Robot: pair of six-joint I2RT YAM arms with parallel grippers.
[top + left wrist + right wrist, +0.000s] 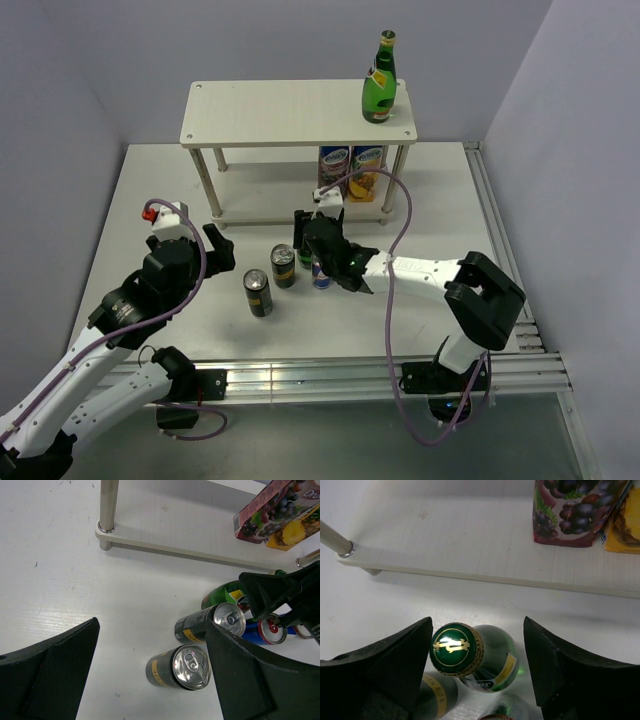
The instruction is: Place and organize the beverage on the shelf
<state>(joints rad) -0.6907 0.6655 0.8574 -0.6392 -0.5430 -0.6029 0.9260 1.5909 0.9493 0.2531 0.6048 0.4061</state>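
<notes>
The shelf (280, 110) stands at the back. One green bottle (378, 85) is upright on the right of its top board. My right gripper (318, 232) is open, low over a second green bottle (490, 662). That bottle stands on the table between the fingers, its cap by the left finger (395, 660). A blue-and-silver can (321, 275) stands right next to it. Two dark cans (258, 293) (283, 266) stand on the table to the left. My left gripper (222, 248) is open and empty, above the table left of the cans; the nearer dark can (180, 667) shows between its fingers.
Two juice cartons (350, 160) stand on the shelf's lower board (165, 545), at its right. A shelf leg (107, 510) rises at the lower board's left corner. The table's metal rail (350, 375) runs along the near edge.
</notes>
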